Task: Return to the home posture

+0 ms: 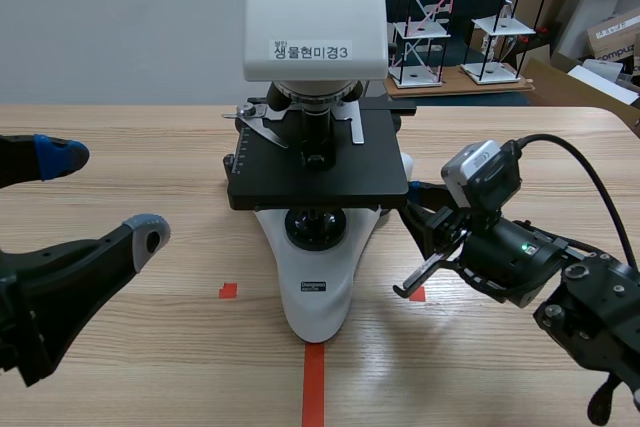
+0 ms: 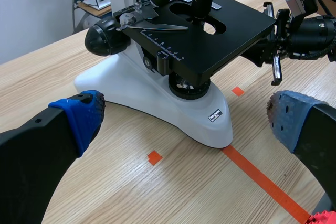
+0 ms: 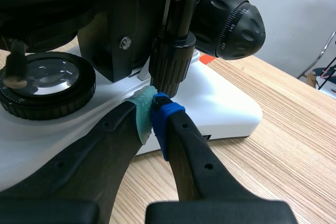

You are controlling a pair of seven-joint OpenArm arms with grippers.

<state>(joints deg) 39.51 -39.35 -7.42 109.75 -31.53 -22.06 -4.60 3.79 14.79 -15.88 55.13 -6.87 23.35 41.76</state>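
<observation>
just under the stage knob, right jaws meet — left jaws gape.

wall — pale grey | table — light wood | cardboard boxes

Bright, even overhead light, soft shadows under microscope; bg maybe slightly blurred.

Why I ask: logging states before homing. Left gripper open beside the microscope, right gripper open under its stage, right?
No: right wrist view shows the right gripper shut under the stage; the left gripper is open beside the microscope.
</observation>
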